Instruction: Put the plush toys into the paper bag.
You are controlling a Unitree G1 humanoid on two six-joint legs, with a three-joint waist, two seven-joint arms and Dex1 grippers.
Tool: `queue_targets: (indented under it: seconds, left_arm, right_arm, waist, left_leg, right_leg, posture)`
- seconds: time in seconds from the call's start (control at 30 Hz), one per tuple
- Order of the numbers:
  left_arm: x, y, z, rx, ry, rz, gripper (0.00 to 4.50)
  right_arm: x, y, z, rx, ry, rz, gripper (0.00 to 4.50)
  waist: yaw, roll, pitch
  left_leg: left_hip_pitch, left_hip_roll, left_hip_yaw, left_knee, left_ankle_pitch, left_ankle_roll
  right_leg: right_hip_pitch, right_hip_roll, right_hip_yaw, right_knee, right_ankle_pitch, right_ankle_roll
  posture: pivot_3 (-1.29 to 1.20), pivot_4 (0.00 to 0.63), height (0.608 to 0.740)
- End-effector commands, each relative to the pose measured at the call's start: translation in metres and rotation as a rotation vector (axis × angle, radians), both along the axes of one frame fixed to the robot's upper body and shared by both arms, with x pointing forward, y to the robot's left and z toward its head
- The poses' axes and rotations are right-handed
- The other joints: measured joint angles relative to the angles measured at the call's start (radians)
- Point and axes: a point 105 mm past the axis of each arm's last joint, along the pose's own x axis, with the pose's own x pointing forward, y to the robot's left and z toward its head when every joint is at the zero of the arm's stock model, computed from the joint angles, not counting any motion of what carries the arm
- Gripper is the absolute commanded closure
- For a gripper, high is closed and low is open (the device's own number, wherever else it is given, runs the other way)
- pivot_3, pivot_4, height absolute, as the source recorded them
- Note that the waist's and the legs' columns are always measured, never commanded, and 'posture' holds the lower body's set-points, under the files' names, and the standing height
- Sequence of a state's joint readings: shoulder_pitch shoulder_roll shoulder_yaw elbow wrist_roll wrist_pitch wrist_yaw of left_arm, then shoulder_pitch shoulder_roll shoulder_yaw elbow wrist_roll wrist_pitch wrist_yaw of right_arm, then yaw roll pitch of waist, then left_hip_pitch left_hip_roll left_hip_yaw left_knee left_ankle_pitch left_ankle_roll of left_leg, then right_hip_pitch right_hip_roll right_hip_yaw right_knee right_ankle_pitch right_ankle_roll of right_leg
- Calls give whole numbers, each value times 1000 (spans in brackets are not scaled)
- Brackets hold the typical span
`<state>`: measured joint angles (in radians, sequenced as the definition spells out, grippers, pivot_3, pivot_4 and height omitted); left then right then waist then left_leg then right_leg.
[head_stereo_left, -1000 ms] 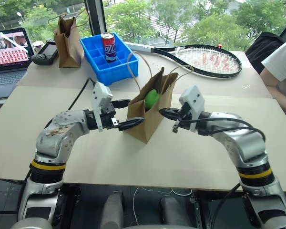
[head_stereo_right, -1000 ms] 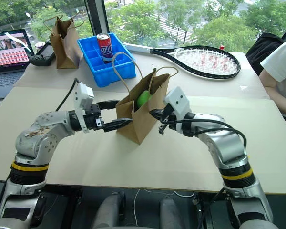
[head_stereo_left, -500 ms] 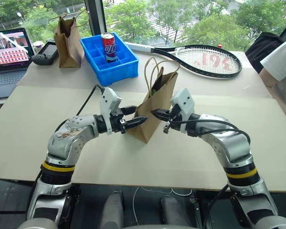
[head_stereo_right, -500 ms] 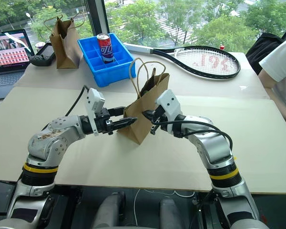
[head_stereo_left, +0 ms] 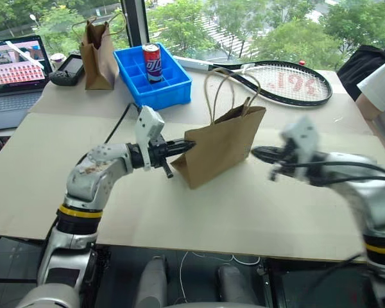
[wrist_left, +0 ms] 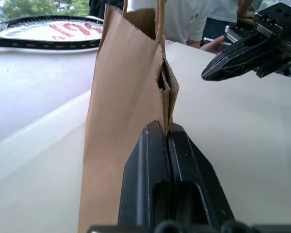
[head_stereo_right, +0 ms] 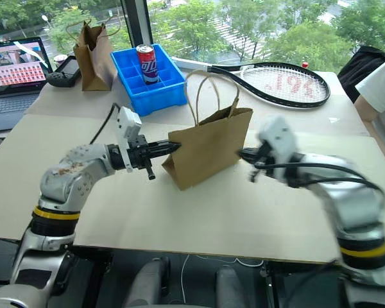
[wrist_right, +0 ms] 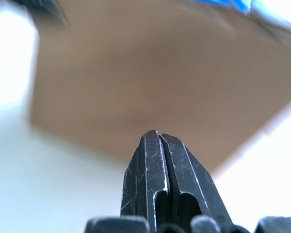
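Two grippers flank the paper bag (head_stereo_left: 222, 146) at frame centre. Left gripper (head_stereo_left: 187, 145) pinches its left edge, fingers pressed together on the paper. Right gripper (head_stereo_left: 258, 153), shut and empty, sits just right of it. Bag's long axis runs left-right; no toys visible.

left hand (head_stereo_left: 191, 144) pinching paper bag (head_stereo_left: 221, 146) edge, right hand (head_stereo_left: 255, 153) beside

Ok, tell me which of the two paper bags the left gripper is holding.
The wide, lighter bag mid-table: the left gripper is shut on its side edge. The narrower, darker bag stands untouched at the far end, beside the blue bin.
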<state>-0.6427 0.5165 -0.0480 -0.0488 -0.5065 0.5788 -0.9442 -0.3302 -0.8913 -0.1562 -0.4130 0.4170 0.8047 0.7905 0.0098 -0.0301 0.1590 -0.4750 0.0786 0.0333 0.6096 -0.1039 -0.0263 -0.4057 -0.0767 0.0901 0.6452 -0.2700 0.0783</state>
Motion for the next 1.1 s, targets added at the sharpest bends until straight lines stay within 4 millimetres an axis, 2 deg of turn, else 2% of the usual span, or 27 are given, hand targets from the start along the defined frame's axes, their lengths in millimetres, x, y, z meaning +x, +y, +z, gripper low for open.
queue_targets:
  seconds: [0.03, 0.13, 0.23, 0.4, 0.57, 0.7, 0.8, 1.03, 1.1]
  left_arm:
    - [-7, -2, 19, 18, -110, -146, 4432]
    - [-15, 1, 23, 33, -135, -292, 4432]
    - [-20, 2, 28, 2, -138, -398, 4432]
    - [-30, 0, 37, -69, -133, -523, 4432]
    - [-37, 0, 35, -95, -123, -573, 4432]
    - [-34, 8, 25, -113, -82, -559, 4432]
    - [-23, 22, 4, -39, -61, -495, 4432]
    - [-9, 39, -21, 59, -17, -385, 4432]
    - [-9, 40, -20, 47, 10, -378, 3918]
  right_arm:
    - [-21, -27, 19, -76, -9, -33, 4500]
    - [-33, -50, 22, -120, 15, -98, 4500]
    - [-39, -60, 23, -135, 17, -135, 4500]
    - [-43, -64, 27, -135, 10, -165, 4500]
    - [-48, -67, 27, -146, 23, -184, 4500]
    - [-48, -67, 26, -152, 30, -187, 4500]
    - [-45, -62, 26, -150, 34, -168, 4500]
    - [-45, -50, 22, -129, 58, -115, 4500]
    - [-46, -46, 21, -114, 70, -94, 4500]
  waist:
    - [-4, 0, 0]
    - [-12, 0, 0]
    - [-17, 0, 0]
    - [-23, 0, 0]
    - [-23, 0, 0]
    - [-25, 0, 0]
    - [-26, 0, 0]
    - [-22, 0, 0]
    - [-21, 0, 0]
  left_leg:
    - [0, 0, 0, 0, 0, 0]
    - [1, 0, 0, -1, 0, 0]
    - [1, 0, 0, 0, 0, 0]
    - [1, 0, 0, 1, 0, 0]
    - [1, 0, 0, 1, 0, 0]
    - [1, 0, 0, 2, 0, 0]
    - [2, 0, 0, 1, 0, 0]
    - [2, 0, 0, 1, 0, 0]
    - [1, 0, 0, 1, 0, 0]
  right_leg:
    - [0, 0, 0, 0, 0, 0]
    - [0, 0, 0, 0, 0, 0]
    - [1, 0, 0, 0, 0, 0]
    - [2, 0, 1, 0, 0, 0]
    - [2, 0, 1, 1, 0, 1]
    - [2, 0, 1, 1, 0, 1]
    - [2, 0, 1, 1, 0, 1]
    - [2, 0, 1, 1, 0, 1]
    - [1, 0, 0, 1, 0, 1]
  posture:
    - [0, 150, 736]
    - [0, 150, 736]
    - [0, 150, 736]
    - [0, 150, 736]
    - [0, 150, 736]
    - [0, 150, 736]
    - [0, 150, 736]
    - [0, 150, 736]
    - [0, 150, 736]
